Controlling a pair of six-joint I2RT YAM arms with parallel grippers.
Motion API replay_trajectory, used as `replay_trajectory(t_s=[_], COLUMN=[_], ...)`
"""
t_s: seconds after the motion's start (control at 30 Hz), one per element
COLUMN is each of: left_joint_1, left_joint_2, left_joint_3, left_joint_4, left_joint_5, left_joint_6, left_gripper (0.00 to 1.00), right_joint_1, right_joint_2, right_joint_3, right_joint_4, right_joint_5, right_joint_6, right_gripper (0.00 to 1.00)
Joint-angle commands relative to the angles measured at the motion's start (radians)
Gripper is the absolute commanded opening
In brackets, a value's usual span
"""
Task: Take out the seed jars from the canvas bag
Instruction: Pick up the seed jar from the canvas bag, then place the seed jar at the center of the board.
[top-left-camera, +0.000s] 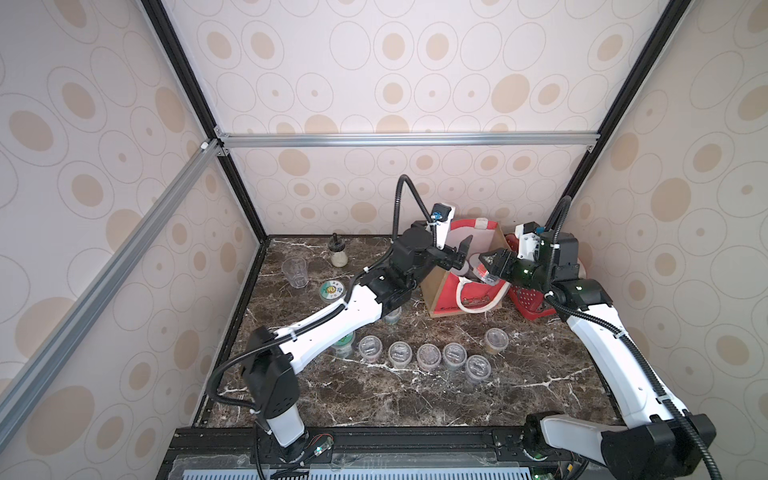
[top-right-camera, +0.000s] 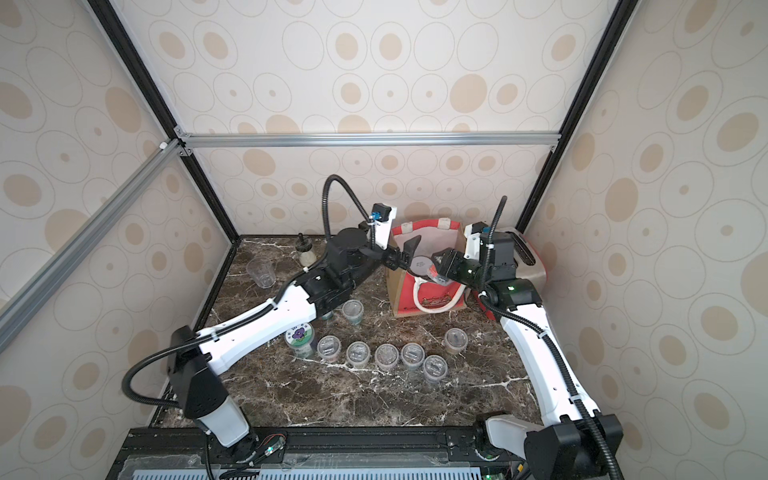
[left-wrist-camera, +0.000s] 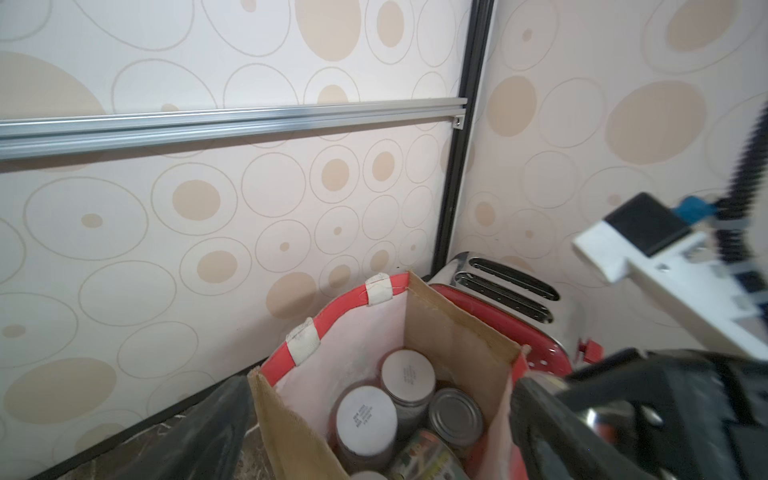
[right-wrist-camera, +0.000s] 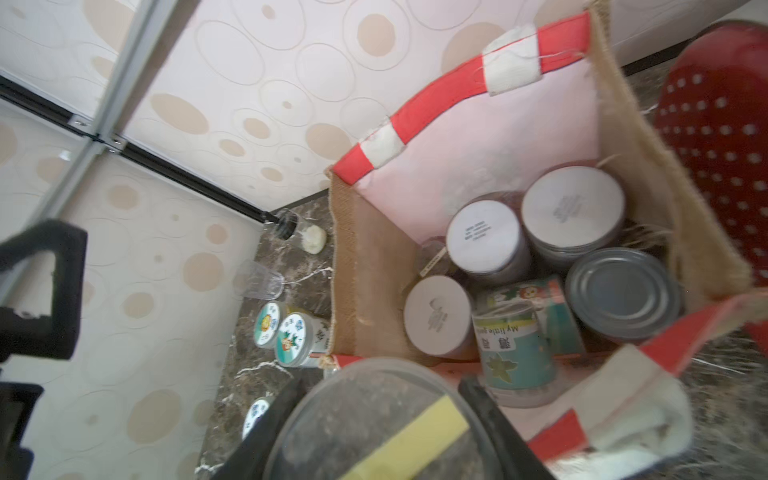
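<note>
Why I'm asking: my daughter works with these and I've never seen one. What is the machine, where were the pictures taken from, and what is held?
Two robot arms, each ending in a two-fingered gripper, work at a marble table. Two pictures look down from overhead; two come from wrist cameras. The left gripper is open and empty over the canvas bag. The right gripper holds a clear-lidded seed jar there. Other seed jars stand on the table; more jars sit in the bag.
</note>
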Motion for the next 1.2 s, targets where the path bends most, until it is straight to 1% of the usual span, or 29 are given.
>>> replay_trajectory(t_s=[0.0, 0.1, 0.17, 0.3, 0.53, 0.63, 0.77, 0.93, 1.03, 1.17], left_joint_1=[0.005, 0.005, -0.001, -0.027, -0.04, -0.041, -0.041, -0.041, -0.04, -0.031], left_joint_2=[-0.116, -0.193, -0.222, -0.238, -0.183, -0.166, -0.14, -0.113, -0.113, -0.116], left_joint_3=[-0.133, -0.268, -0.336, -0.409, -0.43, -0.434, -0.421, -0.404, -0.405, -0.411], left_joint_4=[0.081, 0.19, 0.26, 0.349, 0.445, 0.469, 0.459, 0.47, 0.478, 0.483], left_joint_5=[0.128, 0.208, 0.24, 0.238, 0.253, 0.249, 0.233, 0.259, 0.271, 0.272], left_joint_6=[-0.146, -0.246, -0.303, -0.356, -0.416, -0.417, -0.406, -0.406, -0.405, -0.405], left_gripper=[0.98, 0.98, 0.99, 0.98, 0.98, 0.98, 0.98, 0.98, 0.96, 0.9], right_joint_1=[-0.008, -0.008, -0.008, -0.001, 0.061, 0.082, 0.102, 0.127, 0.136, 0.138], right_joint_2=[-0.016, -0.001, 0.012, 0.04, 0.052, 0.054, 0.066, 0.085, 0.102, 0.114], right_joint_3=[-0.015, -0.052, -0.081, -0.128, -0.147, -0.15, -0.156, -0.167, -0.178, -0.193], right_joint_4=[0.132, 0.281, 0.395, 0.565, 0.606, 0.613, 0.658, 0.722, 0.774, 0.819], right_joint_5=[-0.159, -0.25, -0.3, -0.357, -0.337, -0.335, -0.344, -0.356, -0.369, -0.382], right_joint_6=[0.149, 0.284, 0.373, 0.512, 0.549, 0.559, 0.598, 0.651, 0.691, 0.725], right_gripper=[0.56, 0.56, 0.57, 0.57, 0.57, 0.57, 0.57, 0.57, 0.57, 0.57])
